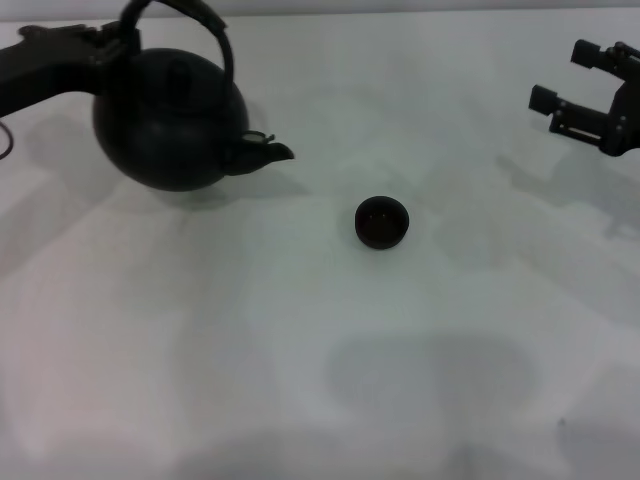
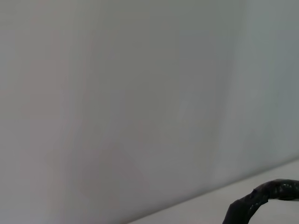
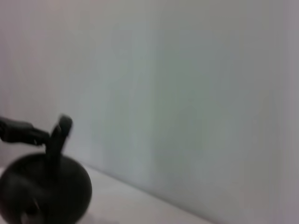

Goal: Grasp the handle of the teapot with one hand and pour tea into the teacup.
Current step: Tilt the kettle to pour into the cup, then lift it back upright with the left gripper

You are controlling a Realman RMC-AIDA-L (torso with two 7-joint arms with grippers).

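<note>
Currently:
Left gripper [image 1: 112, 40]: fingers clamped on handle [image 1: 200, 20]; teapot [image 1: 170, 120] lifted, far-left counter [image 1: 300, 380].
Right gripper [image 1: 590, 95]: spread, empty.
Remaining: pour into teacup [image 1: 382, 222].

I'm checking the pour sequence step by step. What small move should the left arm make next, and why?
Probably carry the teapot toward the teacup: the left gripper is at the handle, but the spout is short of the cup. The right gripper is idle, far right.
</note>
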